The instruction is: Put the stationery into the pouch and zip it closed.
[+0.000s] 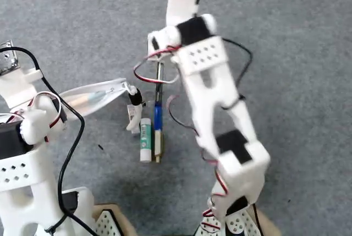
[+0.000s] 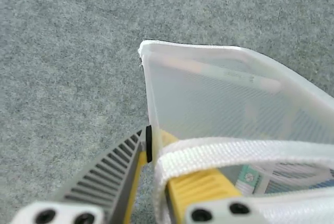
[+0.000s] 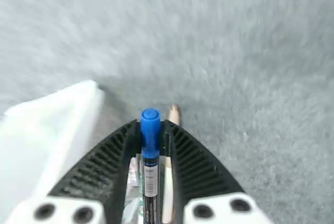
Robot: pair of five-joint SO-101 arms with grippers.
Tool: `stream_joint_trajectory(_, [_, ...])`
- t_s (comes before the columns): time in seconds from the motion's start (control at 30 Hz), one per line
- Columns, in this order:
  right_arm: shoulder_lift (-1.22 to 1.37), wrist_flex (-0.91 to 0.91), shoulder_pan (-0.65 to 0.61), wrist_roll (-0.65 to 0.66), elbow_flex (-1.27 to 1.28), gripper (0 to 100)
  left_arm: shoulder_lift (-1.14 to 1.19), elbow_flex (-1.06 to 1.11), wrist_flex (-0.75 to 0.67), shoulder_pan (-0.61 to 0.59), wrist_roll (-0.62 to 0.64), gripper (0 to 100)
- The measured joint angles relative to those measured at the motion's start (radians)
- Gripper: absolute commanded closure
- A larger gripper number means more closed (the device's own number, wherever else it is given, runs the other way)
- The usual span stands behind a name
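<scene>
**Gripping on both sides: pouch left, pen right**

- left fingers (image 2: 112, 169): clamped on one edge of the pouch (image 2: 219, 93), right by its white webbing band (image 2: 235, 153). A pale stick-shaped item shows through the mesh; can't tell what it is.
- High view: pouch (image 1: 93, 97) stretches from the left arm toward the middle of the grey surface (image 1: 297, 82), its far end just beside the loose stationery.
- right fingers (image 3: 201, 166): closed on the blue pen (image 3: 150, 122), capped end poking out past the tips. The pen is clear of the surface.
- High view: blue pen (image 1: 158, 116) is held up in the right arm's fingers. A glue stick (image 1: 145, 140) with a green label shows just beside it on the pouch side, and a pencil (image 1: 158, 149) lies alongside, its end visible past the pen.
- Pen, glue stick and pencil are all outside the pouch.
</scene>
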Motion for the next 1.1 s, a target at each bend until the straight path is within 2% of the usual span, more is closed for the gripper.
stream_joint_trajectory(0.37, [-0.47,-0.121,-0.002,0.0,0.0,98.6,0.0,0.0,0.0,0.0,0.0,97])
stream_joint_trajectory(0.47, [-0.543,-0.129,-0.037,0.0,0.0,98.6,0.0,0.0,0.0,0.0,0.0,97])
stream_joint_trajectory(0.73, [-0.603,-0.176,-0.265,0.0,0.0,98.6,0.0,0.0,0.0,0.02,0.0,97])
stream_joint_trajectory(1.1, [-0.588,-0.345,-0.341,0.0,0.0,98.6,0.0,0.0,0.0,0.025,0.0,97])
